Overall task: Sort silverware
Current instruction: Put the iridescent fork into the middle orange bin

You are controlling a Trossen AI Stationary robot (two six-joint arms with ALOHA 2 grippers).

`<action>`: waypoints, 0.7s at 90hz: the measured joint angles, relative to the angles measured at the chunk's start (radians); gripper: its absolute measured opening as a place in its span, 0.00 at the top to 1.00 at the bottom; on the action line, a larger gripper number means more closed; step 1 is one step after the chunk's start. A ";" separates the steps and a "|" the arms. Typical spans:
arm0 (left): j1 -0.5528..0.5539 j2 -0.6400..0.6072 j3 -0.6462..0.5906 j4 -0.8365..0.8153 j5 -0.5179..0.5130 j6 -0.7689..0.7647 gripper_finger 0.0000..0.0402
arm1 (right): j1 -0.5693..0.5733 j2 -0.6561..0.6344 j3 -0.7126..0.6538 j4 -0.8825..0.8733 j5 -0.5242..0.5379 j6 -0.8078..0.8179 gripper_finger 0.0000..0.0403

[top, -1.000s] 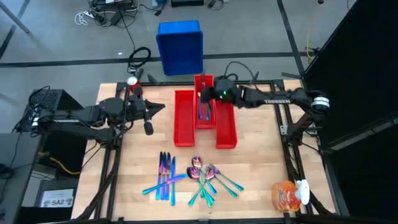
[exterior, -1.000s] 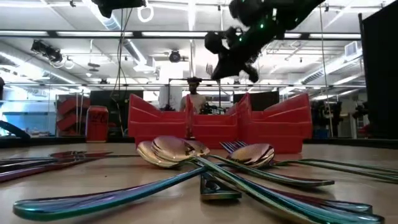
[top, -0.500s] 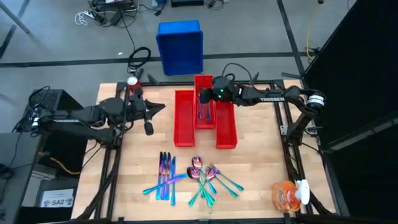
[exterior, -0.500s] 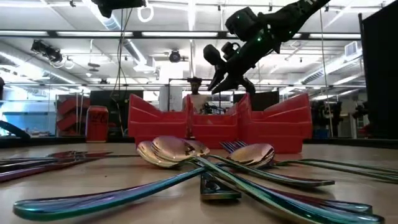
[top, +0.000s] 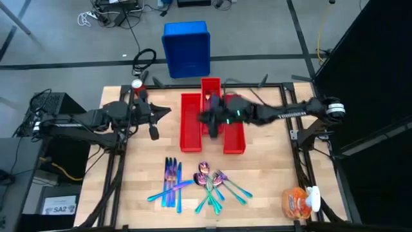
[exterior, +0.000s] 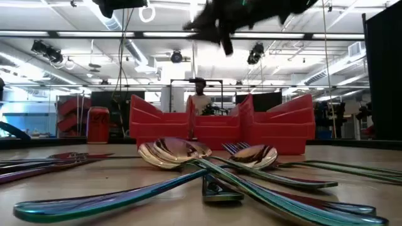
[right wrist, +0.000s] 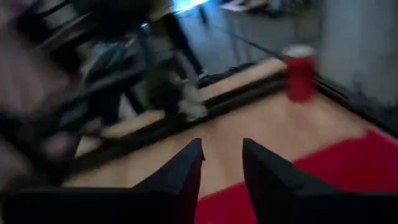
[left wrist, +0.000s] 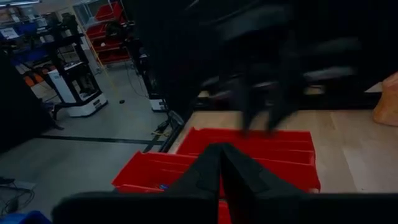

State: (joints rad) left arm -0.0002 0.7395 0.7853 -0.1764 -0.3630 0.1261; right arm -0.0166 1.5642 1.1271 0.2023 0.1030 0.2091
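Over the red bins (top: 212,122) | right claw (right wrist: 221,163) slightly parted, seemingly empty | left claw (left wrist: 220,168) clenched, idle

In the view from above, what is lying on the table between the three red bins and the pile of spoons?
Nothing: in the high view only bare wooden table separates the red bins from the spoons.
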 joint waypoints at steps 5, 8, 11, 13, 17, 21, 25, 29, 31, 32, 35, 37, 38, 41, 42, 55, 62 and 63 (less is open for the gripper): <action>0.000 0.000 0.000 0.000 0.000 0.000 1.00 | 0.101 -0.005 0.003 -0.046 0.146 -0.126 0.80; 0.000 0.000 0.000 0.001 0.000 0.000 1.00 | 0.166 -0.004 0.003 -0.065 0.263 -0.199 0.80; 0.000 0.000 0.000 0.000 0.000 0.000 1.00 | 0.228 -0.002 0.002 -0.074 0.395 -0.269 0.81; 0.000 0.000 0.000 0.000 0.000 0.000 1.00 | 0.270 0.002 0.002 -0.073 0.486 -0.312 0.81; 0.000 0.000 0.000 0.000 0.000 0.000 1.00 | 0.349 0.008 0.003 -0.063 0.669 -0.387 0.82; 0.000 0.000 0.000 0.000 0.000 0.000 1.00 | 0.422 0.015 0.003 -0.048 0.848 -0.436 0.82; 0.000 0.000 0.000 0.000 0.000 0.000 1.00 | 0.485 0.020 0.002 -0.031 0.991 -0.465 0.83; 0.000 0.000 0.000 0.000 0.000 0.000 1.00 | 0.542 0.020 0.003 -0.015 1.093 -0.484 0.83; 0.000 0.000 0.000 0.000 0.000 0.000 1.00 | 0.569 0.020 0.003 -0.005 1.130 -0.484 0.83; 0.000 0.000 0.000 0.000 0.000 0.000 1.00 | 0.583 0.020 0.003 0.000 1.147 -0.483 0.83; 0.000 0.000 0.000 0.001 0.000 0.000 1.00 | 0.621 0.019 0.003 0.010 1.198 -0.476 0.83; 0.000 0.000 0.000 0.000 0.000 0.000 1.00 | 0.646 0.019 0.003 0.017 1.230 -0.471 0.83; 0.000 0.000 0.000 0.000 0.000 0.000 1.00 | 0.659 0.019 0.003 0.018 1.244 -0.468 0.83; 0.000 0.000 0.000 0.000 0.000 0.000 1.00 | 0.693 0.019 0.003 0.023 1.283 -0.461 0.83; 0.000 0.000 0.000 0.000 0.000 0.000 1.00 | 0.704 0.019 0.003 0.025 1.295 -0.458 0.83; 0.000 0.000 0.000 0.000 0.000 0.000 1.00 | 0.805 0.019 0.003 0.031 1.360 -0.387 0.82; 0.000 0.000 0.000 0.000 0.000 0.000 1.00 | 0.836 0.019 0.003 0.029 1.291 -0.337 0.80; 0.000 0.000 0.000 0.000 0.000 0.000 1.00 | 0.839 0.019 0.003 0.027 1.275 -0.323 0.80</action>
State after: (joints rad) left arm -0.0002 0.7393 0.7853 -0.1764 -0.3632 0.1263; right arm 0.8226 1.5837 1.1297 0.2297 1.3781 -0.1144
